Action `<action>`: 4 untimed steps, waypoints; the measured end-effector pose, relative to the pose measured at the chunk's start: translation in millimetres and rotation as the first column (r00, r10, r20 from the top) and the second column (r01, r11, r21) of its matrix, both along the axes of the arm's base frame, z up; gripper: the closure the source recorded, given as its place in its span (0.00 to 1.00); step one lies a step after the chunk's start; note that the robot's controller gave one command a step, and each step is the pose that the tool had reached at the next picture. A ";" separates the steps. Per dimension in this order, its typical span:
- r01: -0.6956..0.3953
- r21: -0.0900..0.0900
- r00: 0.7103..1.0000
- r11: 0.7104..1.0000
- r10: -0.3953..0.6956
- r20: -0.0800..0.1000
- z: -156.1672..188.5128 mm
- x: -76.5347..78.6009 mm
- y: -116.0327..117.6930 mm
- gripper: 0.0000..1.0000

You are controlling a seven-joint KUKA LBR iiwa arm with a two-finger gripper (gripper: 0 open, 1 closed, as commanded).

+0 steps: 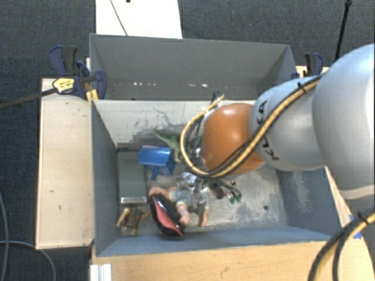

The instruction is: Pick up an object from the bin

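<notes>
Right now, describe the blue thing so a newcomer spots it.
Start at the left wall of the grey bin. Beside it lies a flat grey-green block; the blue plastic piece sits at that block's top right corner. Nothing else there is blue.

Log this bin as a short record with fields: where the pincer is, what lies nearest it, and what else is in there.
arm: enters from the right, orange cover at the wrist
position: pincer low in the grey bin, over a heap near the front
nearest: pinkish toy figure; red-and-black object
others: blue block, grey-green box, brown toy at front left
</notes>
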State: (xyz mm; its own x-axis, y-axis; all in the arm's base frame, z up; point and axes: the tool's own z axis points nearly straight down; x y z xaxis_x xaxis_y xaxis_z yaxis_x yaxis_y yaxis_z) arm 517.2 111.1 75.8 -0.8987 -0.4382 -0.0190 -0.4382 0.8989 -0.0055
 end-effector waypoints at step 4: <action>-0.051 -0.005 0.998 0.999 0.051 -0.026 67.8 -1.7 47.0 1.00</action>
State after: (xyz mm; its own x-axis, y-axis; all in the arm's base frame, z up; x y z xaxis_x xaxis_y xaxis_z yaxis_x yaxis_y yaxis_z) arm 515.5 158.2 143.6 -0.8753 -0.4835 0.0061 -0.4835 0.8754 0.0012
